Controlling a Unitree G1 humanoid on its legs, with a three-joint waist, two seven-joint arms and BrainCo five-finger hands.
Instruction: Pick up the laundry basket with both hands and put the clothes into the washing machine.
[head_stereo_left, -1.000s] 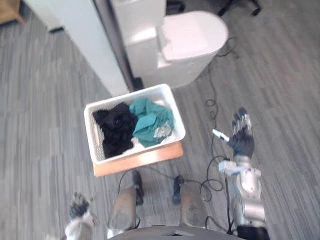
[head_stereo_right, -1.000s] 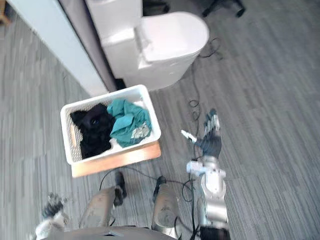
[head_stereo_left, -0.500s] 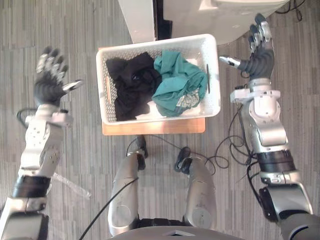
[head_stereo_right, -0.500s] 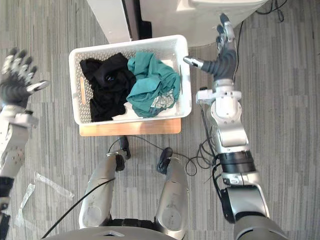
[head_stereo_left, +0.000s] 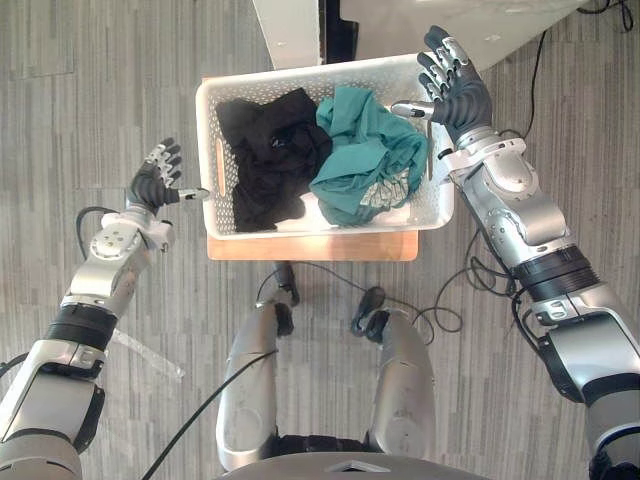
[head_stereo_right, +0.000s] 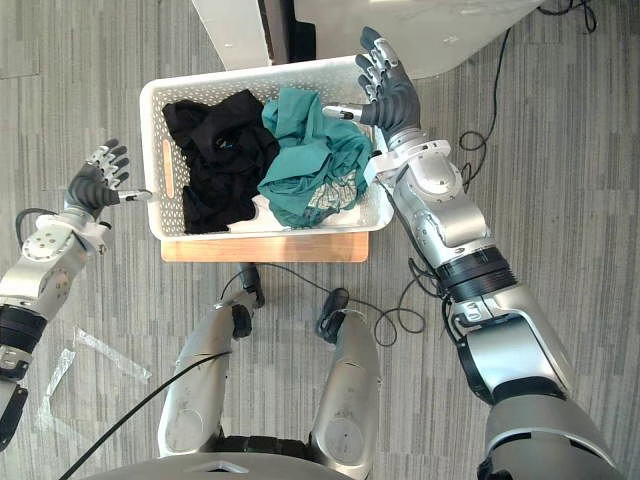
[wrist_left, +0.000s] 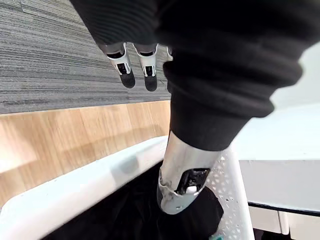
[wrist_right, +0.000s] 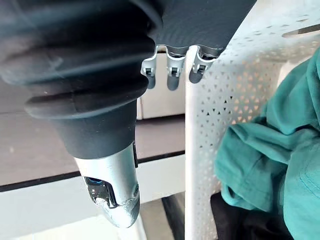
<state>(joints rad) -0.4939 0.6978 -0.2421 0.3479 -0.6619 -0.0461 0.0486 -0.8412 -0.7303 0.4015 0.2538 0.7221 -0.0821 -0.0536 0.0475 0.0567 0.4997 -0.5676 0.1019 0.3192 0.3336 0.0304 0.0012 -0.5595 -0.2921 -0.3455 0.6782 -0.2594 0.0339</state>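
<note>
The white perforated laundry basket (head_stereo_left: 204, 160) sits on a low wooden stand (head_stereo_left: 310, 246) in front of me. It holds black clothes (head_stereo_left: 265, 160) on its left and teal clothes (head_stereo_left: 365, 155) on its right. My left hand (head_stereo_left: 150, 185) is open just left of the basket, its thumb (wrist_left: 187, 170) reaching toward the left wall without touching it. My right hand (head_stereo_left: 458, 95) is open over the basket's far right corner, its thumb (wrist_right: 112, 190) above the rim and its fingers (wrist_right: 170, 70) straight. The white washing machine (head_stereo_left: 470, 15) stands behind the basket.
A white upright panel (head_stereo_left: 285, 30) stands behind the basket's far left, with a dark gap between it and the machine. A clear plastic strip (head_stereo_left: 140, 350) lies on the grey striped floor at lower left.
The camera has shifted. Both hands have closed in on the basket: the left rose to its left wall, the right moved in over its far right corner. Both stay open.
</note>
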